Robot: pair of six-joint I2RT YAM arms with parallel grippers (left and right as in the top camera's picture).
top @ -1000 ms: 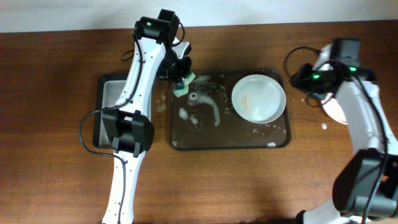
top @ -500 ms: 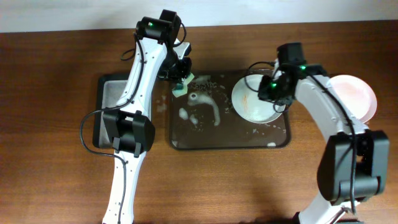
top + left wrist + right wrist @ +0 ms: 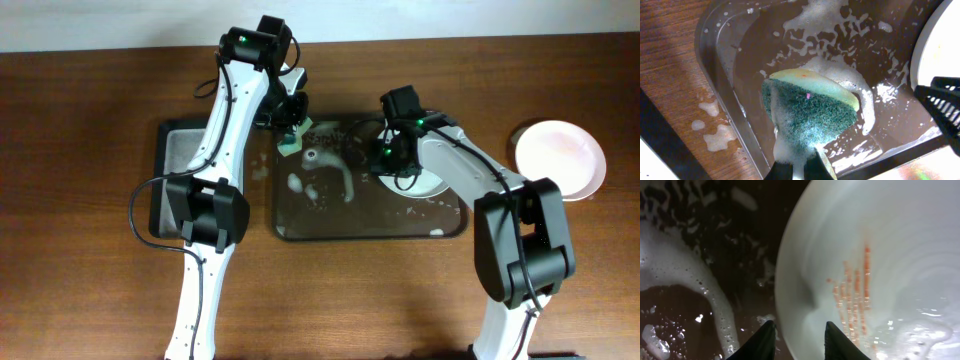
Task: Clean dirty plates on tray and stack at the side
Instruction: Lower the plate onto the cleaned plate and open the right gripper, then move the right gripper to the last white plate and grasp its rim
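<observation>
**Sponge held; plate rim straddled**

The left end effector (image 3: 800, 169) grasps the sponge (image 3: 810, 112) just inside the tray's (image 3: 370, 234) top-left corner. The right end effector (image 3: 799, 330), released, straddles the left edge of the smeared plate (image 3: 900, 255) in the tray's right half; foam (image 3: 335, 178) lies between. A second plate (image 3: 560, 158) sits on the table (image 3: 100, 250), well apart from the tray's right rim.

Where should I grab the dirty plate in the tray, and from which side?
Take the plate by its thin rim on the side facing the soapy middle of the tray, coming down from above. It lies flat and shallow, so only the edge fits between fingers. The right claw straddles that rim now.
</observation>
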